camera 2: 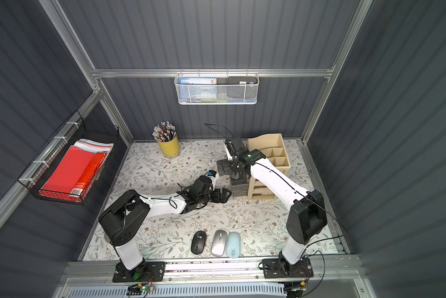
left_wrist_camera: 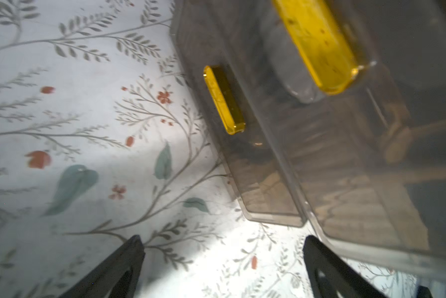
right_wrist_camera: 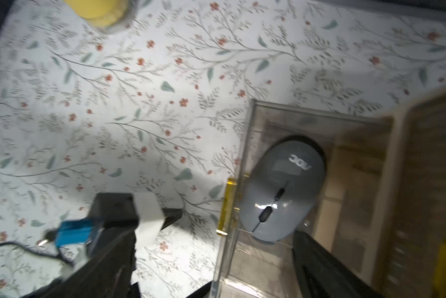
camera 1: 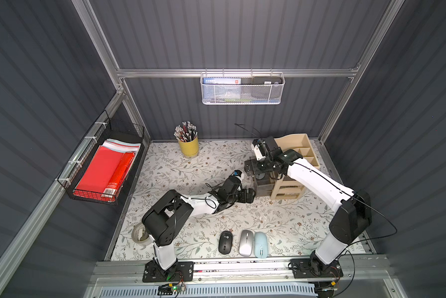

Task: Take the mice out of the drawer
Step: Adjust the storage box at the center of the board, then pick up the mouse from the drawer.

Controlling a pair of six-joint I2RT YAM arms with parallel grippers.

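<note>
I am looking at the see-through drawer point(right_wrist_camera: 258, 263), which is pulled out from the tan box of drawers point(camera 1: 289, 191). A dark grey mouse point(right_wrist_camera: 281, 191) with a white logo lies inside the drawer, flat on its belly, with its wheel side close to the drawer's front wall and its yellow handle point(right_wrist_camera: 225, 206). My right gripper point(right_wrist_camera: 216, 247) hangs just above this drawer with its jaws spread wide, and it holds nothing. One of its fingers point(right_wrist_camera: 317, 268) is over the drawer next to the mouse, and I cannot tell if it touches the mouse. My left gripper point(left_wrist_camera: 222, 260) is low down, right in front of the drawers, and its jaws are wide apart too, with nothing between them. One of its fingers point(left_wrist_camera: 327, 271) is very near the corner of the pulled-out drawer, but I cannot tell if they touch. Three more mice lie on the flowery table point(camera 1: 191, 232), well away from the drawer, on the side where my arms are bolted down. They sit in a row: the black mouse point(camera 1: 225, 242) is a little apart, and the silver-white mouse point(camera 1: 246, 242) and the pale blue mouse point(camera 1: 260, 244) are side by side and touching. Both top views show this row.
</note>
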